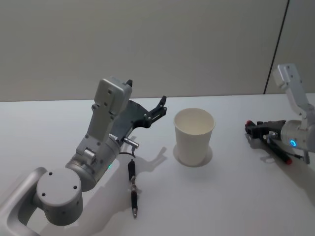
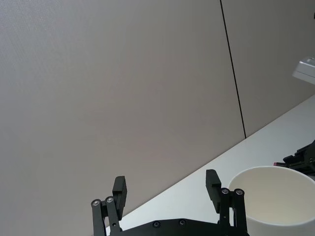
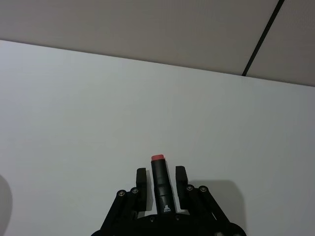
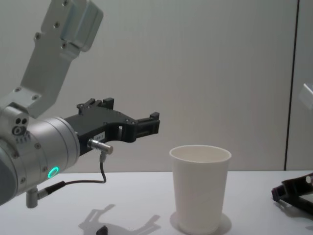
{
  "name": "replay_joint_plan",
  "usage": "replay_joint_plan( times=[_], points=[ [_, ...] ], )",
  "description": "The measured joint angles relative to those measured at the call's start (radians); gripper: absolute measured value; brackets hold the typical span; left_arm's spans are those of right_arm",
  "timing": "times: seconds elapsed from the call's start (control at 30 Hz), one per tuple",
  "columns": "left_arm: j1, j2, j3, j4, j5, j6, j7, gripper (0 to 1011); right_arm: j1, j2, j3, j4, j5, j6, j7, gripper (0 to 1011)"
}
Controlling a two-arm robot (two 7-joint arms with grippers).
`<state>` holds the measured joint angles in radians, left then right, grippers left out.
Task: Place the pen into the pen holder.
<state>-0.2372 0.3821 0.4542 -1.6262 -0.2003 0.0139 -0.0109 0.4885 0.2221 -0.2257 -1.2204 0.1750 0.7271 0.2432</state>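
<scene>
Pen (image 1: 133, 189) lying flat on the table (image 1: 236, 196), lower and nearer the robot than the left gripper (image 2: 166, 189), which hangs open and empty; the pen's long axis runs roughly toward the robot. To that gripper's right stands the pen holder (image 1: 194, 136). Farther right, the right gripper (image 3: 161, 174) rests around a second pen (image 3: 158, 162); grip unclear.

White pen holder (image 1: 194, 140), red-tipped black pen (image 3: 161, 189)

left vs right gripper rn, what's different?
Left gripper hangs raised above the table, beside the pen holder; right gripper sits low at the table. Left gripper is open and empty; right gripper has a red-ended black pen poking out of it. Both are black.
</scene>
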Motion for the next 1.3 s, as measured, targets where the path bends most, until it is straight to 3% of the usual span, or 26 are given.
replay_joint_plan(
  times=[0.73,1.3],
  points=[
    [0.000,0.000,0.000,0.000,0.000,0.000,0.000,1001,0.000,0.000,0.000,0.000,0.000,0.001,0.000,196],
    [0.000,0.000,0.000,0.000,0.000,0.000,0.000,1001,0.000,0.000,0.000,0.000,0.000,0.001,0.000,183]
  ],
)
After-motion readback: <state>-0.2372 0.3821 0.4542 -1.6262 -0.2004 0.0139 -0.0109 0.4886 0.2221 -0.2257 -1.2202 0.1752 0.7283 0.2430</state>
